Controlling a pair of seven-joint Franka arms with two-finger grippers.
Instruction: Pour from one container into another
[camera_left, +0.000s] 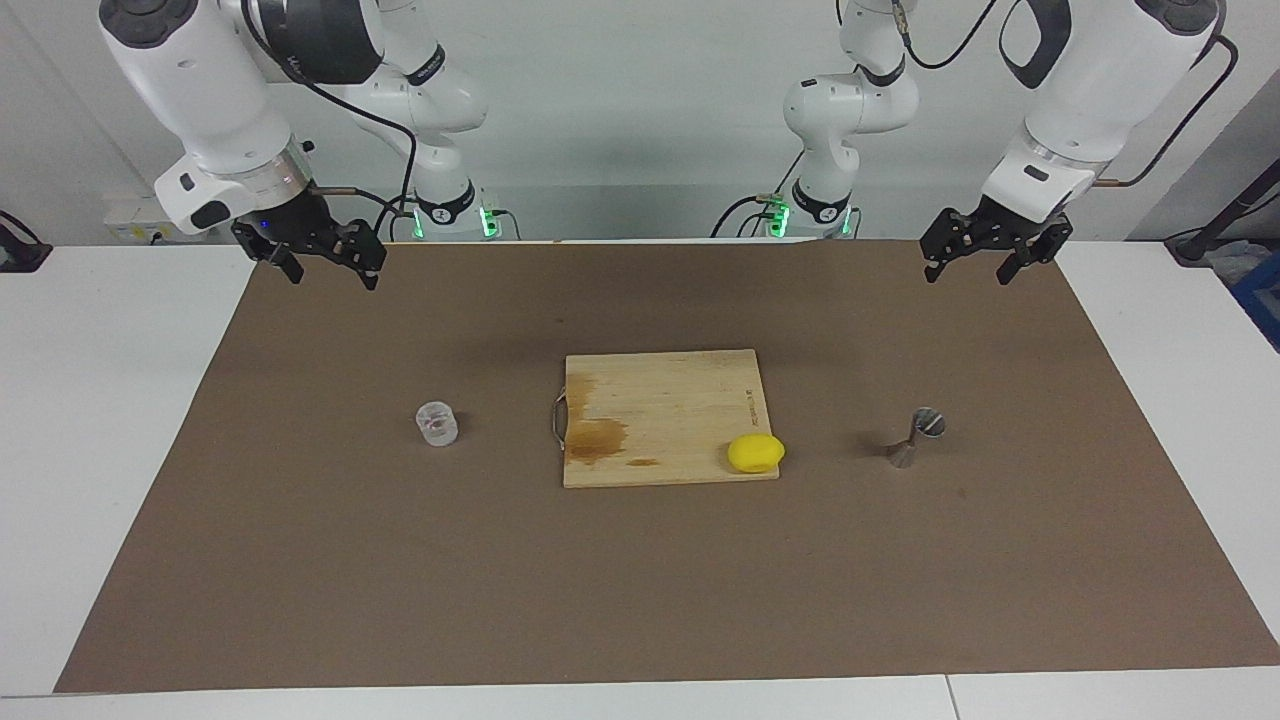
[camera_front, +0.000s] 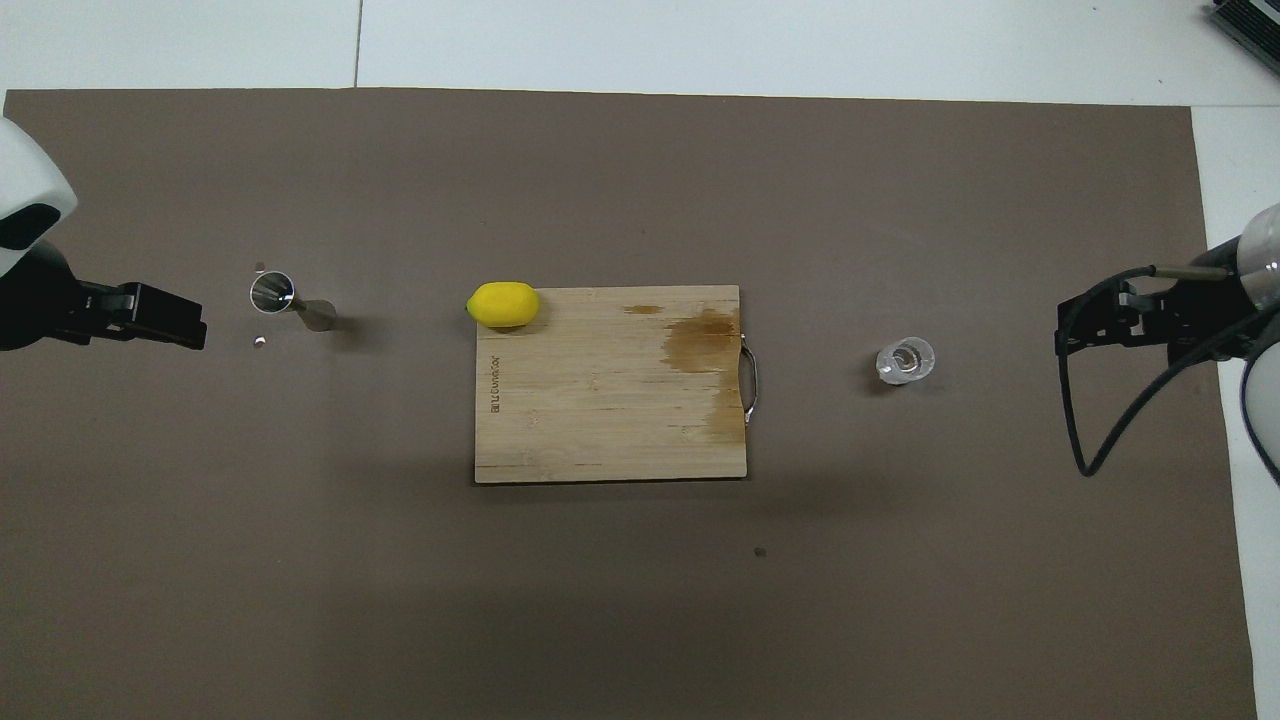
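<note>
The clear squat cup (camera_left: 437, 424) stands upright on the brown mat toward the right arm's end; it also shows in the overhead view (camera_front: 905, 362). The steel hourglass jigger (camera_left: 918, 437) stands upright toward the left arm's end, its open top seen from above (camera_front: 272, 292). My right gripper (camera_left: 328, 268) hangs open and empty over the mat's edge at the robots' end, well apart from the cup; it also shows in the overhead view (camera_front: 1065, 335). My left gripper (camera_left: 972, 266) (camera_front: 195, 330) hangs open and empty over the mat's other corner at the robots' end, apart from the jigger.
A wooden cutting board (camera_left: 660, 400) with a metal handle and brown stains lies mid-table between cup and jigger. A yellow lemon (camera_left: 755, 452) (camera_front: 503, 304) sits at the board's corner nearest the jigger. The brown mat (camera_left: 640, 600) covers most of the white table.
</note>
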